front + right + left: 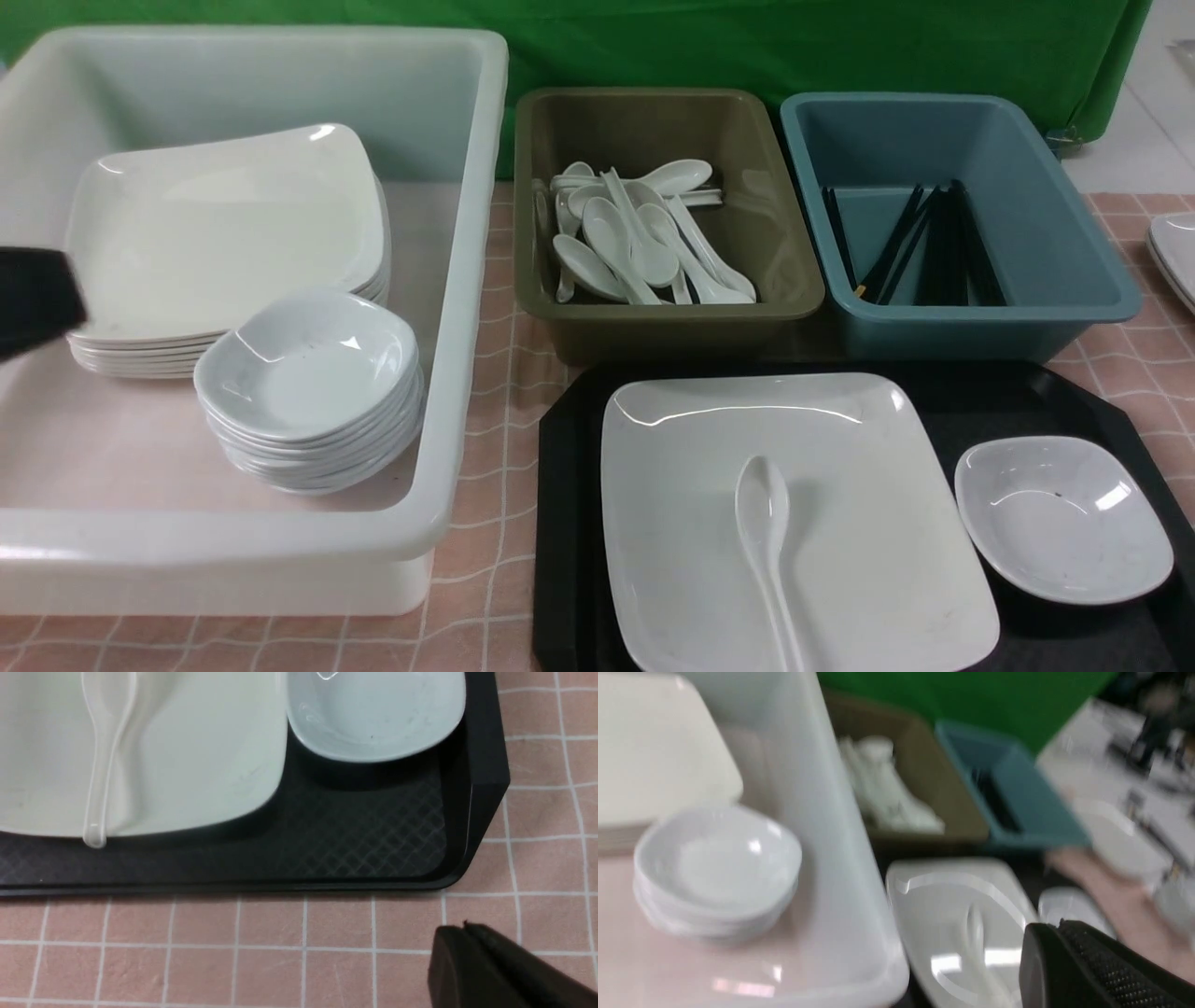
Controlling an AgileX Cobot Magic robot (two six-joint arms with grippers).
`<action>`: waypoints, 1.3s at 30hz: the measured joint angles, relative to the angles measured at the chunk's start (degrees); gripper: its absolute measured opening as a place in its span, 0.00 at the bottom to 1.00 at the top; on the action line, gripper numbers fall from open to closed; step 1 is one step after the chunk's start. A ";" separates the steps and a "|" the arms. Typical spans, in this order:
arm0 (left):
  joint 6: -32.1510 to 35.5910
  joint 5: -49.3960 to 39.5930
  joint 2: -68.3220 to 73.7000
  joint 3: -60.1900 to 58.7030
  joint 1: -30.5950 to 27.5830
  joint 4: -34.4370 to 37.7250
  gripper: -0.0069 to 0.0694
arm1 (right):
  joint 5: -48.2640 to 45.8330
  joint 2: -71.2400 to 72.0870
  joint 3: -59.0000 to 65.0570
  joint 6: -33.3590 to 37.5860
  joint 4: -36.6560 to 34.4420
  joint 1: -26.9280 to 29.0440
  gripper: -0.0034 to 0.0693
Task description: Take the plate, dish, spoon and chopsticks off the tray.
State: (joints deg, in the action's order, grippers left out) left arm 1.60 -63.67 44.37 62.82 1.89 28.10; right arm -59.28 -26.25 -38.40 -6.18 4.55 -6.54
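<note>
Pink checked cloth (485, 579) covers your tabletop, with a green curtain (747, 47) hanging behind its far edge. Along the left side stands a big white plastic tub (467, 280). It holds a stack of square white plates (224, 233) and, nearer you, a stack of small white dishes (308, 373).

At the near right corner you have the large black rectangular plastic tray (565, 523) with cut-off corners. The large glossy white square plate (878, 523) fills its left and middle.

Behind the tray sit an olive plastic bin (784, 233) full of white spoons (635, 243) and, to its right, a blue plastic bin (1064, 233). The thin black chopsticks (934, 243) lie inside the blue one.

The small shallow white rounded-square dish (1064, 518) rests on the tray by its right edge, just beside the plate. The white glossy soup spoon (766, 532) lies on the plate, with its handle reaching the plate's near rim.

Your left gripper (1057, 933) hangs over the tub's left side, fingers pressed together on nothing. Your right gripper (465, 933) hovers over the cloth off the tray's near right corner, likewise closed and empty.
</note>
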 joint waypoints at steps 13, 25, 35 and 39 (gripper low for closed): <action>1.93 0.61 36.62 8.99 31.83 5.80 0.10 | 0.08 0.00 0.00 0.00 0.00 0.00 0.10; -15.38 0.49 65.46 25.62 48.63 -10.94 0.38 | -0.30 0.00 0.00 0.00 0.00 0.00 0.13; -24.10 5.76 75.04 29.81 48.97 -22.31 0.69 | -0.30 0.00 0.00 0.00 0.00 0.00 0.15; -24.56 9.73 77.25 29.81 48.97 -22.18 0.70 | -0.30 0.00 0.00 0.00 0.00 0.00 0.16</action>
State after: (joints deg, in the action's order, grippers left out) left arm -22.97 -53.94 121.62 92.63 50.86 5.91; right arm -59.59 -26.25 -38.40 -6.18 4.55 -6.54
